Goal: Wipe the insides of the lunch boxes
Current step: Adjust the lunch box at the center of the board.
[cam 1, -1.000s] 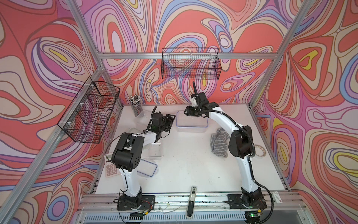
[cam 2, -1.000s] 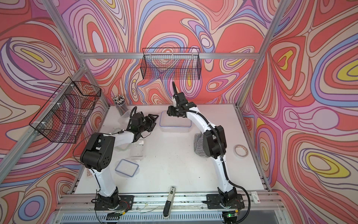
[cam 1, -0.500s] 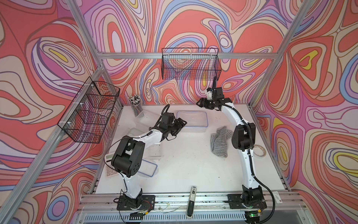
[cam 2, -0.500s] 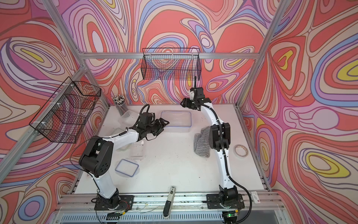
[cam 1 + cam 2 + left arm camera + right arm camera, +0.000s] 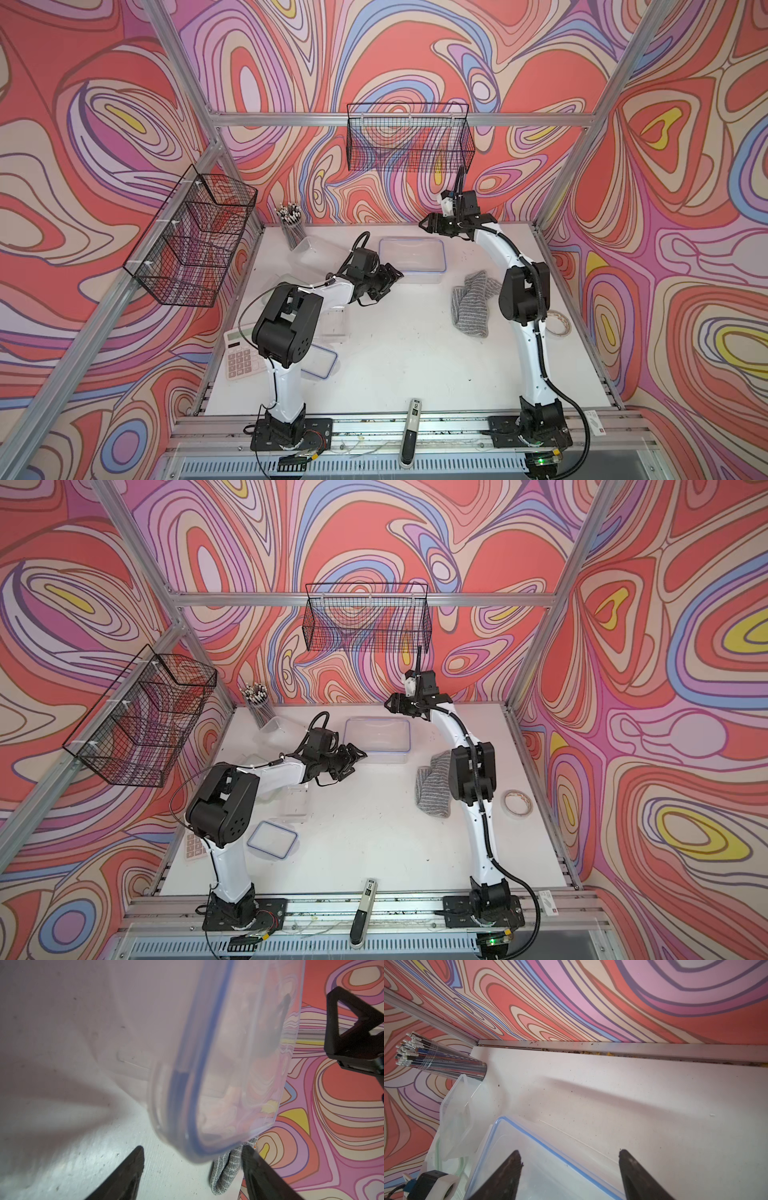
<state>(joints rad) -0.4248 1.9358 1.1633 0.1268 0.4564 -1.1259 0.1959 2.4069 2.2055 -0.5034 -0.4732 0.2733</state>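
**Top views.** The white table (image 5: 415,365) carries all items. The large clear rectangular plastic lunch box with a blue rim (image 5: 412,258) (image 5: 377,738) sits flat at 12 o'clock on the table, near the back wall. The left gripper (image 5: 392,277) (image 5: 356,757) is low at the large box's 8 o'clock corner, just beside it. I cannot judge contact from here. The right gripper (image 5: 424,224) (image 5: 390,704) is raised near the box's 1 o'clock corner, apart from it.

The crumpled grey striped cloth (image 5: 471,305) (image 5: 432,789) lies at the box's 4 o'clock, and neither gripper is on it. The medium clear tub (image 5: 309,249) is at 10 o'clock on the table, touching the cup of pencils (image 5: 291,226). The small clear tub (image 5: 334,328) is at 9 o'clock, partly hidden by the left arm. A blue-rimmed clear lid (image 5: 320,362) (image 5: 272,839) lies flat at 8 o'clock.

**Left wrist.** The left gripper (image 5: 192,1148) has its fingers (image 5: 128,1172) well apart with nothing clamped. A rounded corner of the large box (image 5: 218,1084) sits just ahead of the gap. Neither finger visibly touches it. The cloth (image 5: 225,1169) shows beyond that corner.

**Right wrist.** The right gripper (image 5: 570,1152) has its fingers (image 5: 506,1176) spread and holds nothing. The large box (image 5: 542,1167) is below them. The medium tub (image 5: 454,1118) leans between the large box and the pencil cup (image 5: 446,1064).
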